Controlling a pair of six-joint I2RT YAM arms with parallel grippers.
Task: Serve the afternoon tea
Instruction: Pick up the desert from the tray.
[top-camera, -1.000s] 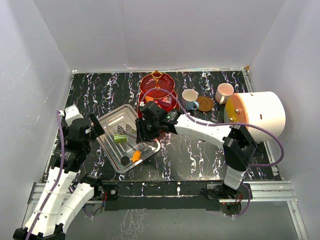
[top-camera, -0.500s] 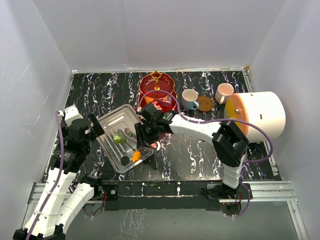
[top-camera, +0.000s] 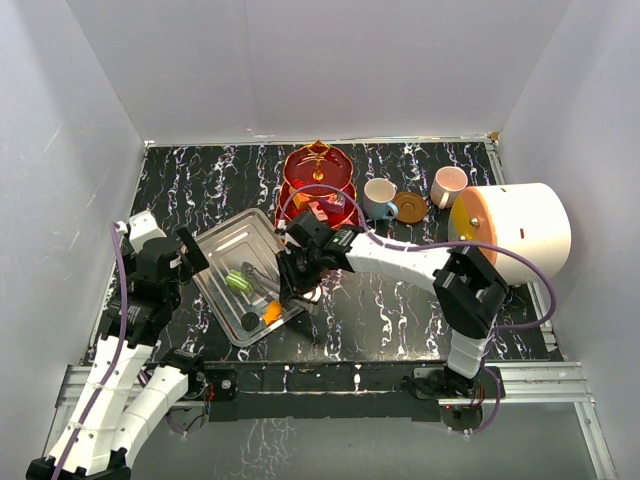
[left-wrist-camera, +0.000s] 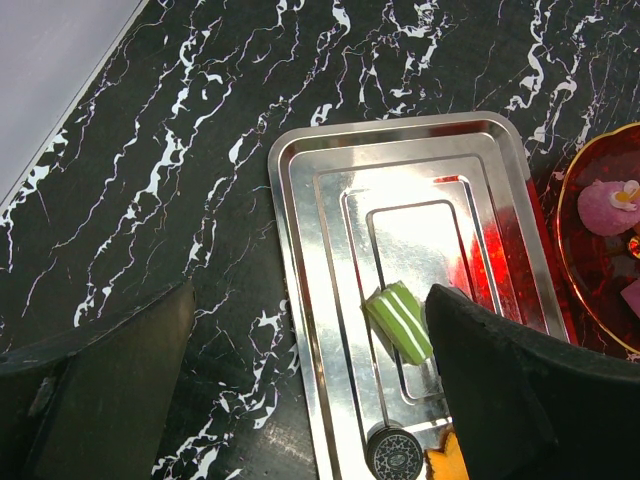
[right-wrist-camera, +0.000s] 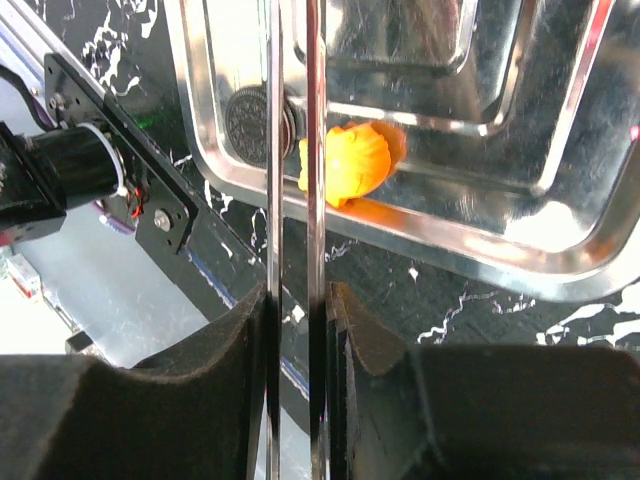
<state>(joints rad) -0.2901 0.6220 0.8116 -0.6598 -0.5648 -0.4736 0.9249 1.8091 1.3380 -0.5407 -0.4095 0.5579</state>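
Tray (top-camera: 222, 243) edges sit at a slant on the black, white-veined table (top-camera: 200, 180). The near corner is close to the table's front edge, and bare tabletop lies off the tray's far-left side and to its right. Over the tray's near-right corner the right gripper (top-camera: 292, 278) is pressed together on thin metal tongs (right-wrist-camera: 290, 150). Their two arms run side by side past an orange sweet (right-wrist-camera: 352, 160) and a round black sweet (right-wrist-camera: 256, 122) just beside it (both lie close to the tray's near rim). A green striped sweet (left-wrist-camera: 400, 322) lies alone nearer the tray's middle. Just off the tray's left side the left gripper (top-camera: 190, 250) hangs with fingers spread wide, holding nothing. Just beyond the tray's far-right corner stands the red two-tier stand (top-camera: 318, 185), with sweets on its plates. Farther to the tray's right, well apart from it, are the blue cup (top-camera: 380, 197), a brown saucer (top-camera: 411, 207), the pink cup (top-camera: 448, 185) and a big white cylinder (top-camera: 522, 232). White walls close in three sides.
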